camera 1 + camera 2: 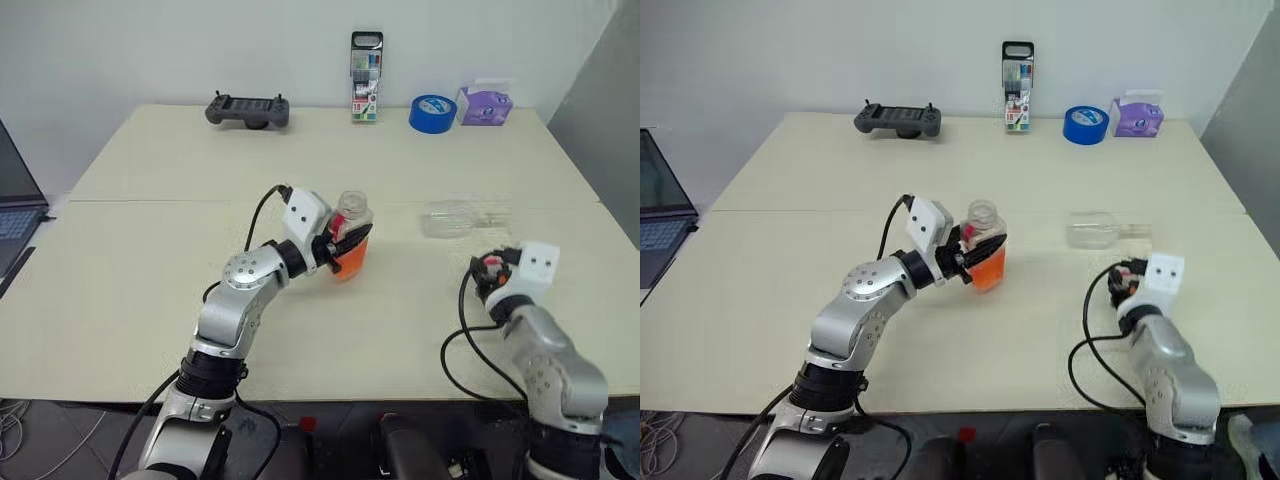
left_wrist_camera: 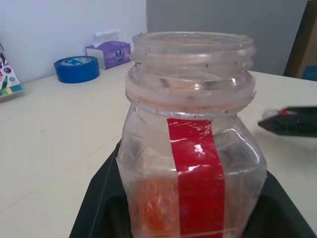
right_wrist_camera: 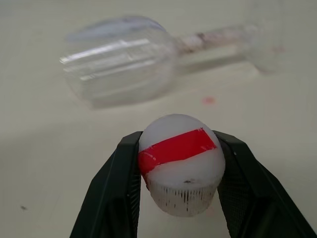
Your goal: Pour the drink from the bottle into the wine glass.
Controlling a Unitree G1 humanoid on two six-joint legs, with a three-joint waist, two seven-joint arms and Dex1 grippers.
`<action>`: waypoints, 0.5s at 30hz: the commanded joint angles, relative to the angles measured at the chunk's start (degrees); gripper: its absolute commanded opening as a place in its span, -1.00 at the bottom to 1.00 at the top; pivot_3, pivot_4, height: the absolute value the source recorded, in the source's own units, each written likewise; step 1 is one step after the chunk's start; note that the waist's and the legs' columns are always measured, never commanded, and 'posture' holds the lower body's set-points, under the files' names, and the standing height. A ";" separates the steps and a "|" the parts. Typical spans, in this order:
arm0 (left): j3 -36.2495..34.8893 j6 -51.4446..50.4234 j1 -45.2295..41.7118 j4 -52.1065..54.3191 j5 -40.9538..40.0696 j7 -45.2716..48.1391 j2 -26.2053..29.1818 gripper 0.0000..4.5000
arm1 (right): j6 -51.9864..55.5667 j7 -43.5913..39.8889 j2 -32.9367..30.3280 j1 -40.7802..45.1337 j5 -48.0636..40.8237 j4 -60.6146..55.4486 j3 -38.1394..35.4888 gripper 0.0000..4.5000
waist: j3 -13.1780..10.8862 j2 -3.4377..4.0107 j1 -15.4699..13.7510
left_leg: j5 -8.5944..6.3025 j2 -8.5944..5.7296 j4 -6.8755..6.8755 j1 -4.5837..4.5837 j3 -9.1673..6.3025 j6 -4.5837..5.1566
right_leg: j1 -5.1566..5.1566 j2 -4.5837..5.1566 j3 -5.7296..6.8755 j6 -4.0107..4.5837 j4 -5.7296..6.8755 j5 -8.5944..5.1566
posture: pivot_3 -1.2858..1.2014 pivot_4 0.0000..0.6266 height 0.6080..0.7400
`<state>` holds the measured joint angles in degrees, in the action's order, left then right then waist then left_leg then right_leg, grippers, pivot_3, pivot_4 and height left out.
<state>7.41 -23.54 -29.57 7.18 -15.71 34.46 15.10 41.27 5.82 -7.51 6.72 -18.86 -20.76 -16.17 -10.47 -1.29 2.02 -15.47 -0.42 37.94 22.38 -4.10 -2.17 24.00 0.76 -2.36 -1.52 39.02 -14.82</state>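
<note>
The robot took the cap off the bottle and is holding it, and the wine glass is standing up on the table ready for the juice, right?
Not quite. The wine glass is lying on its side on the table, not standing; the right wrist view shows it. The rest is right: the right gripper holds the cap, and the left gripper holds the open bottle.

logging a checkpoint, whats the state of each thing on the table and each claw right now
bottle: uncapped, upright, held off the table in the left claw
drink: orange, fills the lower part of the bottle
cap: off the bottle, clamped in the right claw
wine glass: lying on its side, empty
blue tape roll: lying flat
</note>
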 commanded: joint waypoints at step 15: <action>-3.68 1.46 -1.50 -0.81 -0.73 -1.70 -0.50 -0.23 | -4.46 5.84 -1.36 1.26 8.36 0.73 -1.73 1.00 | 0.01 0.03 -0.40 | 0.00 -0.03 0.02 -0.10 0.00 0.00 | -0.24 -0.16 0.01 0.00 -0.09 -0.01 | 0.03 -0.52 1.00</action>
<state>5.09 -23.43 -29.62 5.43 -15.70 33.09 14.81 36.37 11.57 -8.44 7.89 -10.80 -16.64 -17.98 -10.46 -1.26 1.62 -15.47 -0.44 37.96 22.26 -4.10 -2.17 23.76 0.59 -2.35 -1.52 38.94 -14.82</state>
